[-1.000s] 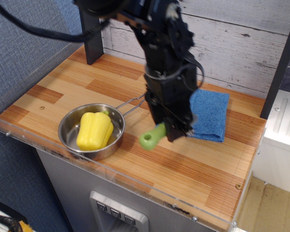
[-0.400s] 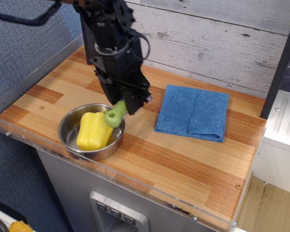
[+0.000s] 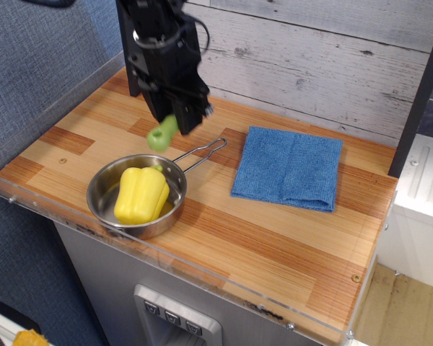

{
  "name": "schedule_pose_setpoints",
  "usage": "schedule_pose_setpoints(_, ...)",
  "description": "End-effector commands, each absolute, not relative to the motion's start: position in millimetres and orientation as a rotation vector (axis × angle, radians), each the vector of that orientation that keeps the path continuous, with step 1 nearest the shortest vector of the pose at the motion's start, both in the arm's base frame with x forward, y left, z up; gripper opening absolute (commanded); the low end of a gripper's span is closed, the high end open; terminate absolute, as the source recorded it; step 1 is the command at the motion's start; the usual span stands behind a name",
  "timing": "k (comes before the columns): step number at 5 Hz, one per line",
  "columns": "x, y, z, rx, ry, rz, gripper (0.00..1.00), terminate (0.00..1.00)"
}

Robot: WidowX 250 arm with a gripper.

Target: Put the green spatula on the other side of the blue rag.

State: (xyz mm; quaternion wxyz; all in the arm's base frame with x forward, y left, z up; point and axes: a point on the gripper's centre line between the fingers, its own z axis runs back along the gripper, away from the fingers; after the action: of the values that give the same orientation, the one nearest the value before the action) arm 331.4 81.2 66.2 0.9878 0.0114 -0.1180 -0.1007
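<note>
- Gripper: one black gripper hangs from one dark arm at the upper left, above the wooden counter, its jaws clamped on the green spatula.
- One green spatula: only the lime-green handle shows, pointing down and to the left out of the gripper, with the hole at its lower end. The blade is hidden behind the gripper body. The spatula is off the counter, up in the air above the bare wood just behind the pan.
- One blue rag: it lies flat and folded on the right half of the counter, well apart from the spatula. A fold line runs down its middle. The spatula is on its left side, with the pan's handle between them.
- One steel pan: it sits near the front left edge of the counter. Its single wire handle reaches up and to the right, ending just short of the rag's left edge.
- One yellow pepper: a toy bell pepper lying on its side inside the pan.
- One wooden counter: striped planks with a clear rim along the front and left edges.
- One whitewashed plank wall stands behind the counter.
</note>
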Motion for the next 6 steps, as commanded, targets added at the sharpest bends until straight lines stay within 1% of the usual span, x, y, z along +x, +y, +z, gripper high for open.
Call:
schedule_pose_setpoints(1,362,118,71,0.049,-0.309,-0.315,0.0,0.0)
schedule_pose_setpoints(2,370,135,55,0.036,-0.315,-0.363,0.0,0.0)
schedule_pose_setpoints(3,370,146,37,0.038,-0.283,-0.361,0.0,0.0)
schedule_pose_setpoints(5,353,122,19,0.003,-0.228,-0.397,0.0,0.0)
schedule_pose_setpoints(6,345,108,8,-0.044,-0.181,-0.417,0.0,0.0)
